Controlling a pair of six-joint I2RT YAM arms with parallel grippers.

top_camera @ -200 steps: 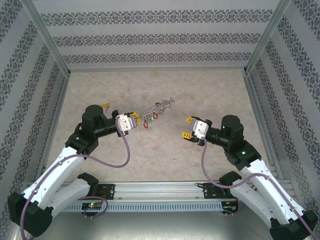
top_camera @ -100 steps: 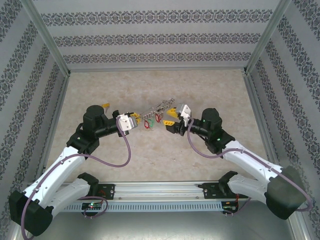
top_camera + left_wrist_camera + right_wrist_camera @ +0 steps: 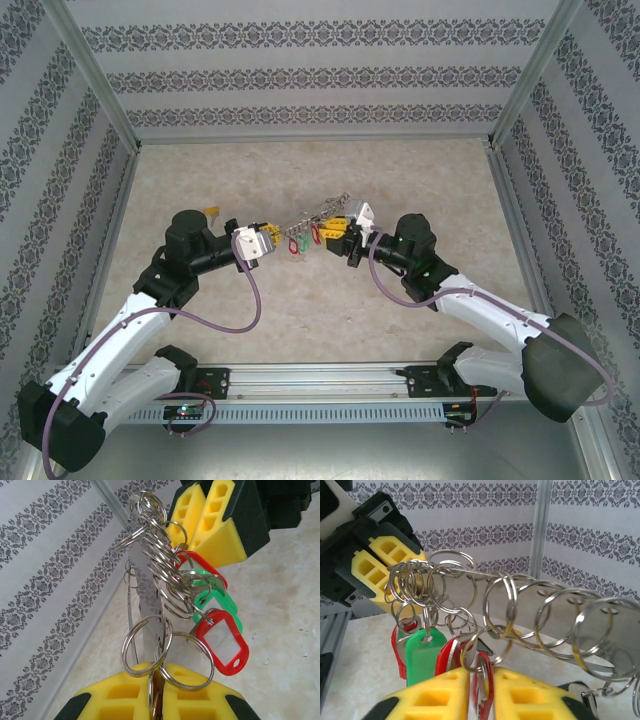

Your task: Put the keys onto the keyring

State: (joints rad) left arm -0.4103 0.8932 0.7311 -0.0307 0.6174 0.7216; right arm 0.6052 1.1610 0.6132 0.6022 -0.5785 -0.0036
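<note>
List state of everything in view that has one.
left gripper, shut on the keyring.
right gripper, shut on the red key tag.
keyring, held off the table, small rings strung along it.
red key tag, pinched between the right fingers.
green key tag, hanging free from the keyring.

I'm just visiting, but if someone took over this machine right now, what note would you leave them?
Left gripper: shut, holding the keyring up off the table.
Right gripper: closed on a red-tagged key in the bunch.
Done: a green-tagged key already hangs from the keyring.
Left: whether the pinched key is threaded on is unclear; check, finish, release.
</note>
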